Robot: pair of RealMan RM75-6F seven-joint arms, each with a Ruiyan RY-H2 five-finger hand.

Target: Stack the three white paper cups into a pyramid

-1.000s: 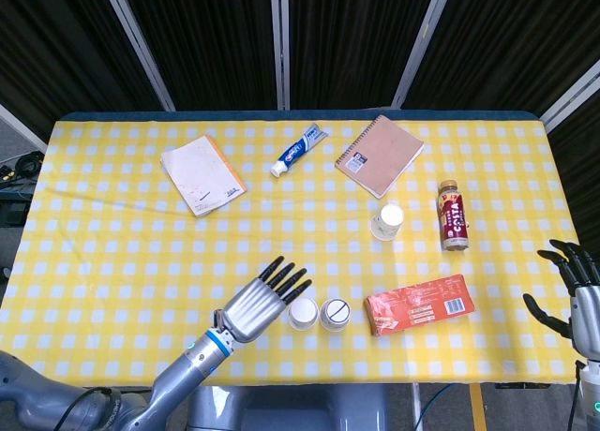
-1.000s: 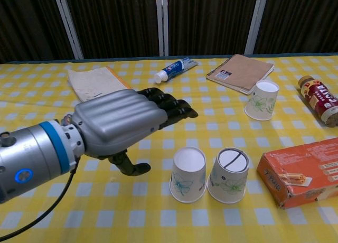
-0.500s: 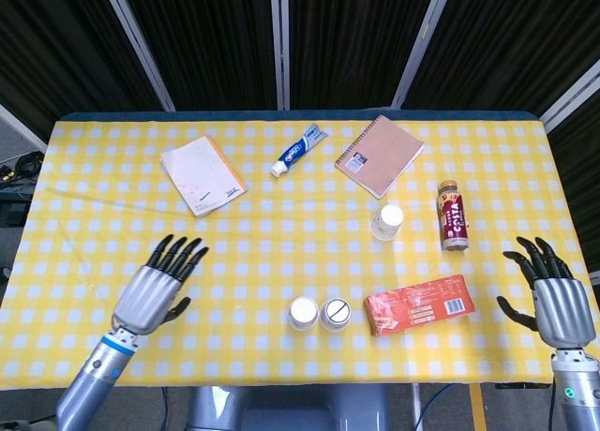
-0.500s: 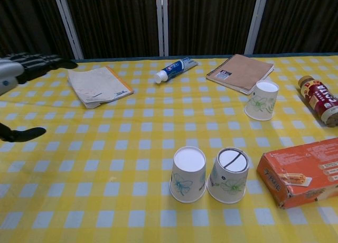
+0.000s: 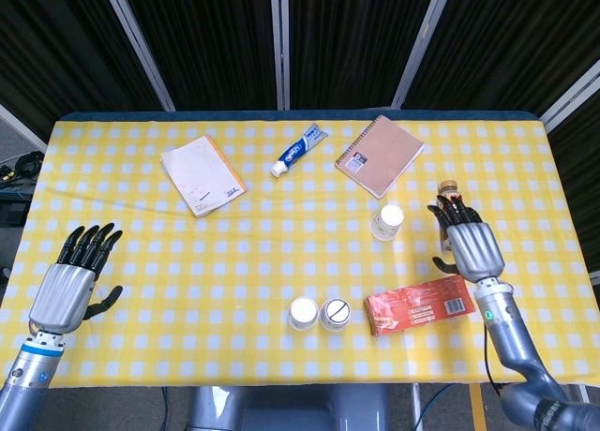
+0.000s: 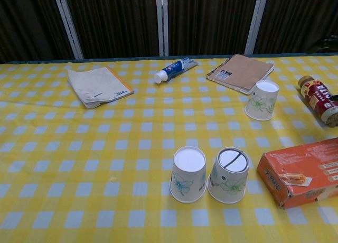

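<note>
Overhead, the head view shows the counter (image 5: pixel 131 253) under a yellow checked cloth, with 2 white paper cups (image 5: pixel 319 313) standing upside down and touching side by side near the front edge, just left of an orange box (image 5: pixel 419 304). A third cup (image 5: pixel 386 221) stands apart further back, below a spiral notebook (image 5: pixel 379 155) and left of a lying drink bottle (image 5: pixel 451 206). The left hand (image 5: pixel 72 281) hovers over the front left of the cloth, fingers spread and holding nothing. The right hand (image 5: pixel 469 244) is over the bottle's lower part, fingers extended and apart, empty, with the box just beside its wrist. A worn notepad (image 5: pixel 202 174) and a toothpaste tube (image 5: pixel 299 149) lie toward the back. From the chest view, only the right hand's fingertips show, at the right edge; the 2 inverted cups (image 6: pixel 208 174) sit touching in front, the third cup (image 6: pixel 262 100) tilts near the notebook (image 6: pixel 240 72), and the bottle (image 6: pixel 319 99) lies at the right edge behind the box (image 6: pixel 301 171).
</note>
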